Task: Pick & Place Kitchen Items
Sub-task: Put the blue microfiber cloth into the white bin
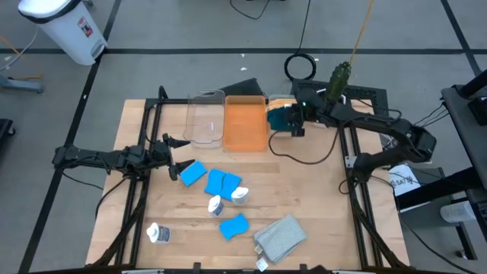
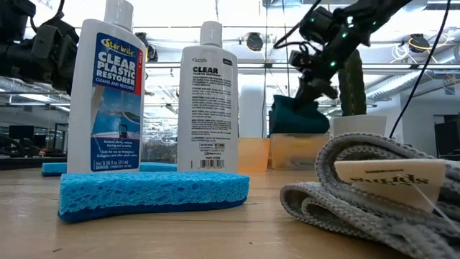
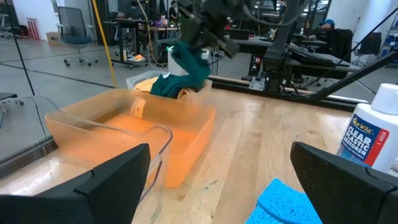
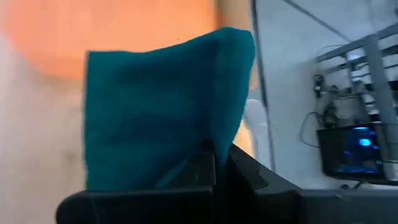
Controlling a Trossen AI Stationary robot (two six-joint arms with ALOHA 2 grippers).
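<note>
The right gripper (image 1: 295, 122) is pinched tight on the dark green cloth (image 1: 280, 118), which hangs bunched off its fingertips just beside the orange bin (image 1: 245, 122), at the bin's right edge and clear of the table (image 1: 319, 205). In the right wrist view the soft teal-green fabric (image 4: 168, 106) covers the middle-left of the picture, folded over the dark fingers, so the pinch point itself is hidden. Over on the left, the left gripper (image 1: 176, 154) waits with its fingers spread wide, holding nothing, a blue sponge (image 1: 192, 173) just beside its tips. The clear bin (image 1: 206, 118) sits touching the orange one, both rectangular and see-through plastic. Mid-table, 3 more spongy blue blocks lie near 2 small white bottles, 1 (image 1: 215, 205) of them between sponges, and another bottle (image 1: 158, 233) lies apart toward the near left. The grey cloth (image 1: 281, 234), ribbed and folded, lies near the front edge; its paper tag reads too blurred in the low view. A cactus (image 1: 338, 76) stands behind the right arm.
</note>
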